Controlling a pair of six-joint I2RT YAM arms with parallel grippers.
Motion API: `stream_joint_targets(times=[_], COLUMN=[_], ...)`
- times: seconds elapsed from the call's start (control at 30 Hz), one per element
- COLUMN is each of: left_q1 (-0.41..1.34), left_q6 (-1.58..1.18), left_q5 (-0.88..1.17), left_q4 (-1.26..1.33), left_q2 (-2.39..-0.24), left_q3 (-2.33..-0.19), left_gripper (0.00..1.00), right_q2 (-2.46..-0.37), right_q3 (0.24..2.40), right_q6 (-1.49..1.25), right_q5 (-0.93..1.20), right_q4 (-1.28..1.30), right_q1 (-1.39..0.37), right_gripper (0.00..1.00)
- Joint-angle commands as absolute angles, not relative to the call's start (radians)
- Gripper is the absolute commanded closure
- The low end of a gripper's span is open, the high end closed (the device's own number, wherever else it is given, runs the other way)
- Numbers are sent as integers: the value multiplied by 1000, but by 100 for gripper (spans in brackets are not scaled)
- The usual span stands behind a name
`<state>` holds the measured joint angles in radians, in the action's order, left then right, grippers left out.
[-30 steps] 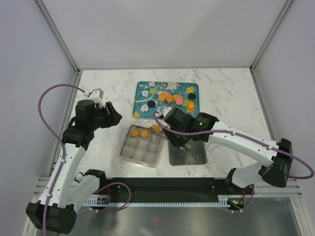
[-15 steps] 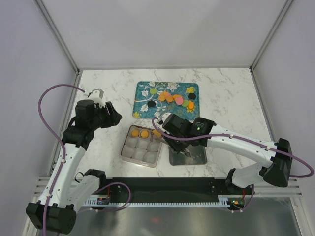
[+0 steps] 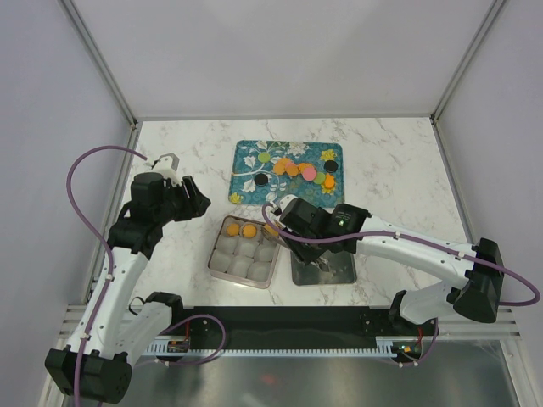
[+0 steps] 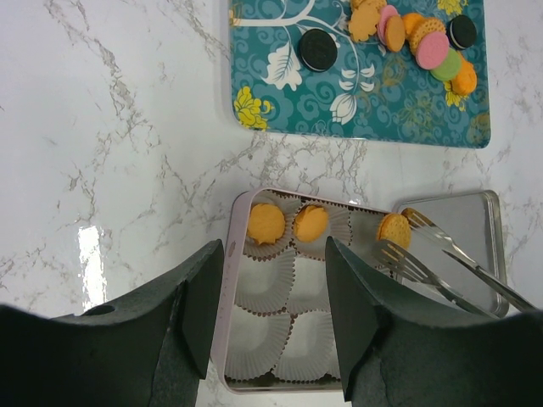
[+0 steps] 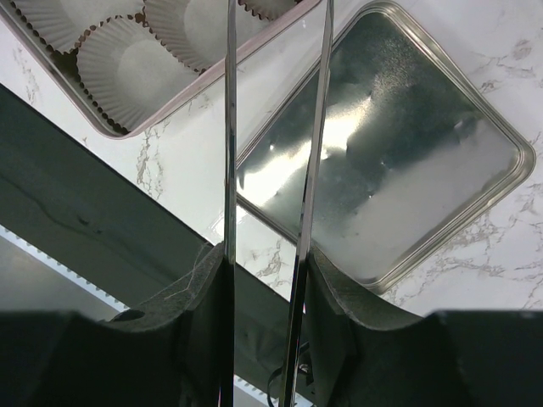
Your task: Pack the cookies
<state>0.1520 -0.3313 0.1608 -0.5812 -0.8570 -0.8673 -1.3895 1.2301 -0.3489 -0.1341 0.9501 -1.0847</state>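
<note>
— At the near edge of the counter [image 3: 390,161], what is the right hand [image 5: 265,284] doing?

— It pinches a pair of metal tongs [image 4: 441,263], both blades pressed between its fingers. They pass above the silver lid [image 5: 407,170], which lies flat just right of the box [image 4: 231,254].

— And the tips of the tongs?

— They grip one orange cookie [image 4: 394,229] at the box's far right paper cup. Whether it touches the cup cannot be told. Two more orange cookies [image 4: 266,223] sit in the far left and far middle cups.

— The left hand [image 3: 191,203]?

— It hangs with fingers spread, holding nothing, above the counter left of the box.

— Farther back?

— The other cookies [image 3: 297,170], orange, pink, green and black, lie on the teal tray [image 3: 246,153] toward the counter's far edge, most of them bunched in its right half.
</note>
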Motion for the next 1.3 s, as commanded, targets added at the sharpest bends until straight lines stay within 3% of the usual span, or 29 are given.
stream_joint_targets(times=[0.0,0.57,1.03,1.27], left_q1=[150,150,150,150], left_q6=[-325,-325,-327,-327], left_q5=[173,173,175,175], left_q4=[-549,-548,-548,-546], left_q2=[-847,-841,-842,-842], left_q3=[-865,-864,-864,-864], left_gripper=[41,40,41,41], right_q2=[-1374,-1397,-1393,-1446], right_q3=[1230,1253,1334,1410], right_q6=[-367,-365,-361,-295], right_q5=[-153,-152,-230,-252], right_q4=[925,923,934,917], right_q1=[-1097,-1104,-1100,-957], right_gripper=[57,48,49,50])
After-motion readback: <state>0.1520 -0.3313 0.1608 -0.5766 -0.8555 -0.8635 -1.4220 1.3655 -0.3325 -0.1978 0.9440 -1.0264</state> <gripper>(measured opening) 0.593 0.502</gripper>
